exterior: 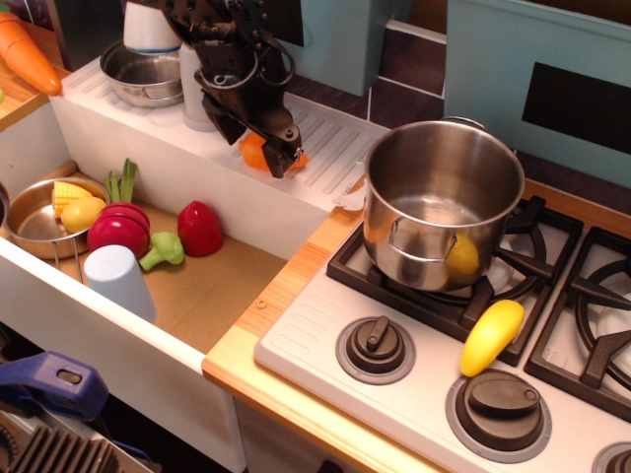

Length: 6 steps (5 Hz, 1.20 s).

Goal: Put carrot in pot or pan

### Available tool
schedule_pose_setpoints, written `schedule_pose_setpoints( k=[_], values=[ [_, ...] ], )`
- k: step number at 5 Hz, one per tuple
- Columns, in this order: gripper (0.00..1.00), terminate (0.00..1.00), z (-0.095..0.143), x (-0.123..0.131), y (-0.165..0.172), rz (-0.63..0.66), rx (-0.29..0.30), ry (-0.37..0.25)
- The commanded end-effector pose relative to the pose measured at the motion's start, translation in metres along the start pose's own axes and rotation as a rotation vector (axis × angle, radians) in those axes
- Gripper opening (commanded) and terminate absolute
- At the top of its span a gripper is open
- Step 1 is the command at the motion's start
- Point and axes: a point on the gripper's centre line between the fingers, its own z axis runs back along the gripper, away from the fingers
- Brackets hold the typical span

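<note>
The hand [258, 138] is down over the carrot [258, 150] on the white ridged ledge [330, 148], left of the steel pot [441, 202]; whether it grips, I cannot tell.

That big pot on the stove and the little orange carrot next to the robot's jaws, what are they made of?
The pot looks like polished stainless steel: its wall is bright and mirror-like, reflecting the yellow toy beside it. The carrot seems to be moulded plastic, judging by its even, saturated orange and smooth, slightly glossy surface, though the gripper hides part of it.
</note>
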Motion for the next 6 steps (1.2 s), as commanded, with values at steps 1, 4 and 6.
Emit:
schedule_pose_setpoints(
  k=[1, 4, 6],
  values=[
    [1.0, 0.0, 0.0, 0.013, 0.005, 0.0, 0.003, -0.066],
    [0.0, 0.0, 0.007, 0.019, -0.012, 0.064, 0.003, -0.043],
    [0.0, 0.0, 0.071, 0.028, -0.034, 0.144, 0.078, 0.093]
  ],
)
